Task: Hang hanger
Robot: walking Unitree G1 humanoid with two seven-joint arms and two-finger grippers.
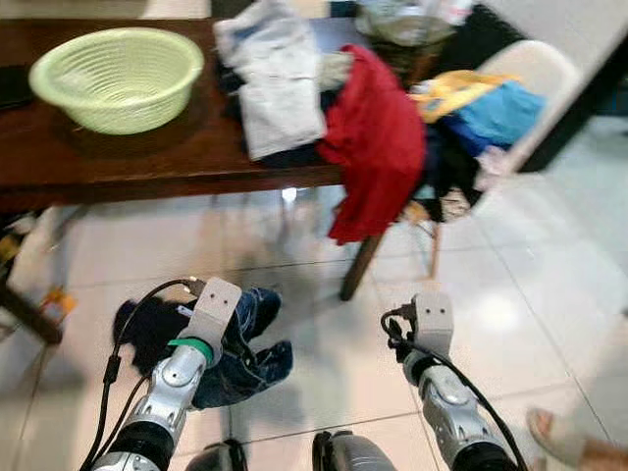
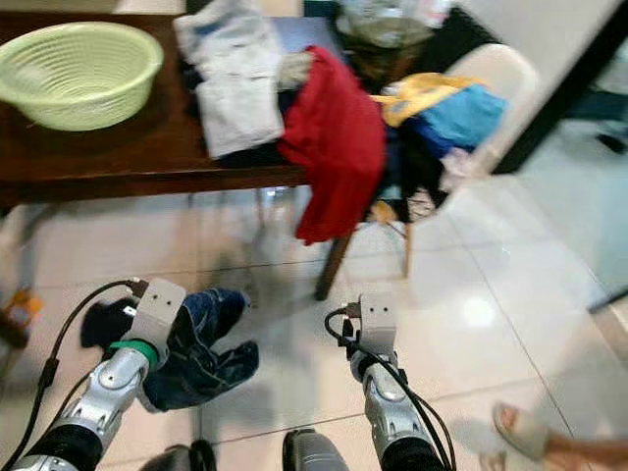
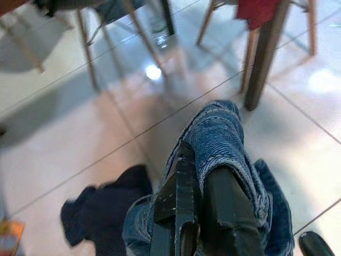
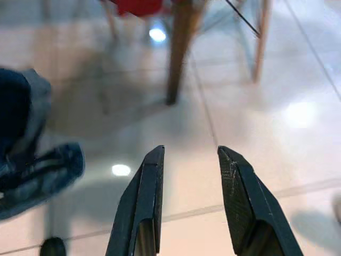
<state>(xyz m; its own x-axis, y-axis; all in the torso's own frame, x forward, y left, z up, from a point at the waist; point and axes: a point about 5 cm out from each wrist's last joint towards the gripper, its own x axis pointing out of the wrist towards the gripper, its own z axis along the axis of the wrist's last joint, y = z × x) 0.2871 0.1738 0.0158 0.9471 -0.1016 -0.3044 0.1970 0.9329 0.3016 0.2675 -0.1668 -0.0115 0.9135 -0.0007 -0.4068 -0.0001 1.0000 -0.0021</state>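
Denim is what the left gripper (image 3: 205,213) is pressed together on: a blue jeans garment (image 1: 240,348) draped over its fingers and held low above the tiled floor (image 1: 510,294), with a dark cloth (image 3: 106,205) beside it. No hanger can be made out, so the task is judged to be at a carrying stage. The right gripper (image 4: 192,197) is held spread and empty. Next, a hanger or rail must be found, perhaps near the wooden table (image 1: 147,162) piled with clothes (image 1: 373,137).
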